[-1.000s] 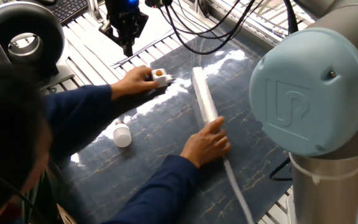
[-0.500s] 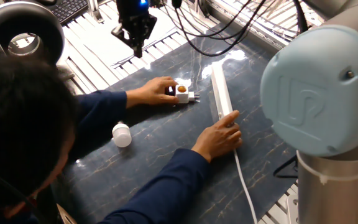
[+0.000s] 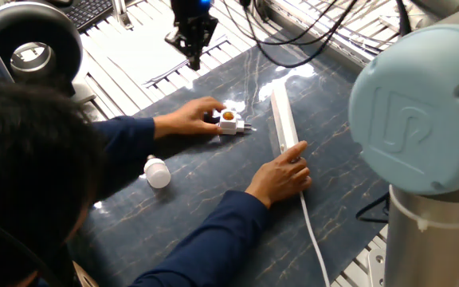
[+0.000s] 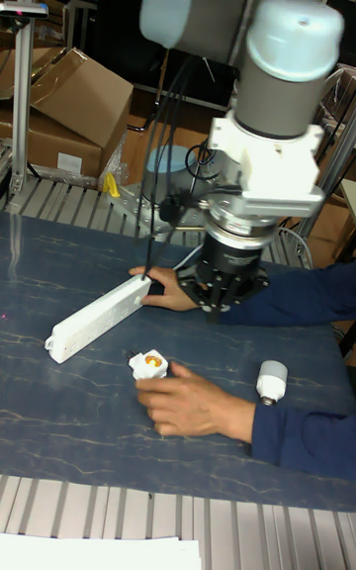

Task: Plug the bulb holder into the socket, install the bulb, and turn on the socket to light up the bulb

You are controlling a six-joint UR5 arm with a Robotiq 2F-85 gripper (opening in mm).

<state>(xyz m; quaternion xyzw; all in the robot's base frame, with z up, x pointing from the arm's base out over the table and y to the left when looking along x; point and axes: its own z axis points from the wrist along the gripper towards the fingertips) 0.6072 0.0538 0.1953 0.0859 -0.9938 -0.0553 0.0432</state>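
The white bulb holder [image 3: 229, 121] [image 4: 148, 364], its orange-copper opening facing up, rests on the dark mat with a person's hand [image 3: 191, 116] on it. The long white socket [image 3: 283, 119] [image 4: 94, 319] lies beside it, and the person's other hand [image 3: 281, 177] holds the socket's cord end. The bulb [image 3: 157, 172] [image 4: 270, 380] lies apart on the mat. My gripper [image 3: 194, 57] [image 4: 212, 310] hangs above the mat's far edge, away from the holder. Its fingers are together and hold nothing.
A person leans over the near side, both blue-sleeved arms across the mat [image 3: 213, 199]. The socket's white cord [image 3: 313, 235] trails toward the front edge. Black cables [image 3: 277, 48] hang behind the gripper. A black round fixture [image 3: 30, 48] stands at the back left.
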